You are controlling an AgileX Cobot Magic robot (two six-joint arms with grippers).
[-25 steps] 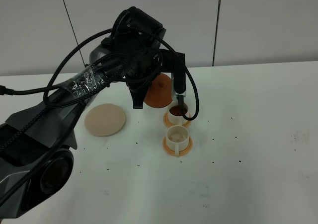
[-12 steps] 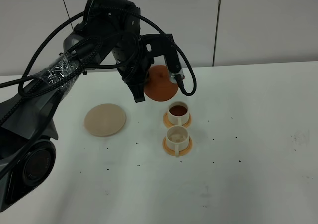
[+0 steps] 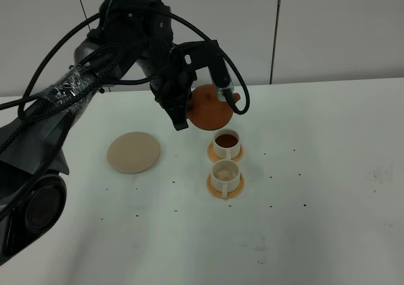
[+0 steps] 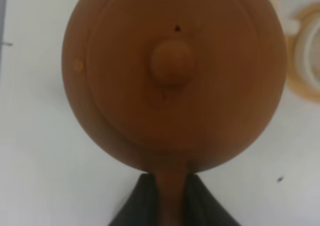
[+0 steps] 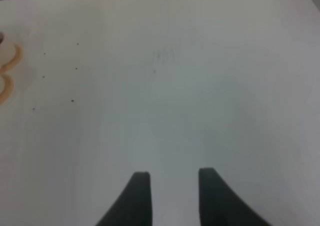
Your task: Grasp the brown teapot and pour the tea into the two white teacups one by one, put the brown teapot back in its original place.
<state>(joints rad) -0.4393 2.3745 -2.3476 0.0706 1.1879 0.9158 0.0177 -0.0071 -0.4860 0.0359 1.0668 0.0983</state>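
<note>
The brown teapot (image 3: 210, 108) hangs in the air just behind the far white teacup (image 3: 226, 145), and my left gripper (image 3: 187, 105) is shut on its loop handle. In the left wrist view the teapot (image 4: 172, 75) fills the frame lid-up, with my left gripper (image 4: 172, 206) clamped on the handle. Dark tea (image 3: 226, 140) fills the far cup. The near white teacup (image 3: 226, 172) looks pale inside. Each cup stands on an orange coaster. The cream disc (image 3: 133, 152) lies bare to the left. My right gripper (image 5: 174, 196) is open over bare table, holding nothing.
Black cables loop off the left arm (image 3: 95, 76) above the table's back left. Small dark specks dot the white table (image 3: 315, 203) around the cups. A cup on its coaster (image 4: 307, 50) shows at the edge of the left wrist view.
The left arm has risen and drawn back from the far cup. The teapot has swung from its pouring tilt toward level and now hangs higher.
</note>
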